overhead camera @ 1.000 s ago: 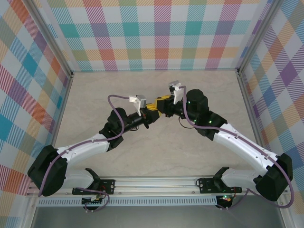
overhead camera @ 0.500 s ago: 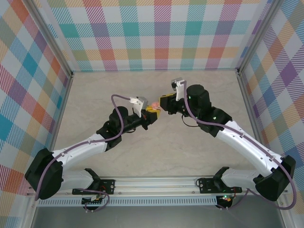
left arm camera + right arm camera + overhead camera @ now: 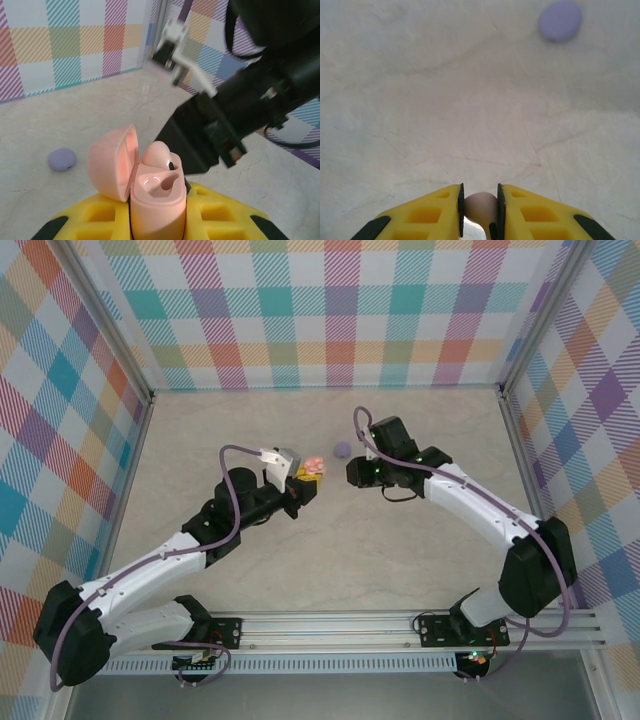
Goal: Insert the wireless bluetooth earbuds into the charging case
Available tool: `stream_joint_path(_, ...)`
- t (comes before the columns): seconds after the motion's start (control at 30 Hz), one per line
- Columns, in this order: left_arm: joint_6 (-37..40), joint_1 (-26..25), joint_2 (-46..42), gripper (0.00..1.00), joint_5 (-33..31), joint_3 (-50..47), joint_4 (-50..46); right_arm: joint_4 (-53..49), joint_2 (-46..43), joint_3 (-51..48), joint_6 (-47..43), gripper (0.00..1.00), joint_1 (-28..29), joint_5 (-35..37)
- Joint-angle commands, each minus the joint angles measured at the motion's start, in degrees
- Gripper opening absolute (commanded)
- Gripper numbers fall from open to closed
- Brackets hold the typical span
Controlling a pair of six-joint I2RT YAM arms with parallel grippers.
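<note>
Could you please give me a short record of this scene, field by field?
Left pincer: shut on the pink charging case, lid open
Case contents: one seated earbud, other slot empty
Right pincer: shut on a second earbud, above the table
Purple disc: lying on the table, apart from both pincers

Case between the left jaws, one earbud in it; disc on the table beyond
</note>
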Motion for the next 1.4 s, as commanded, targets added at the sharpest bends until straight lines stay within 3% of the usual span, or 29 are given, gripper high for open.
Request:
stream_joint_path(0.0,1.3,-0.7,-1.5,0.15,-1.1,0.3,-0.8,0.9,3.0,-2.3,1.6,0.26,0.1,0.1)
stream_joint_path(0.33,1.0,-0.7,-1.8,0.15,-1.1,-0.4,-0.3,2.0,15.0,-2.5,2.6,0.25,0.1,2.6)
stream_joint_path(0.83,0.7,-0.7,-1.7,0.15,-1.5,-1.0,0.5,-2.5,21.7,-0.3,1.1,0.29,0.4,4.8)
stream_joint_path(1.1,0.7,-0.7,-2.0,0.15,-1.7,-1.1,0.4,-9.4,24.5,4.0,-0.9,0.39,0.6,4.9)
stream_joint_path(1.37,0.8,-0.7,-2.1,0.15,-1.8,-1.3,0.5,-17.4,29.4,10.5,0.4,0.39,1.0,6.3)
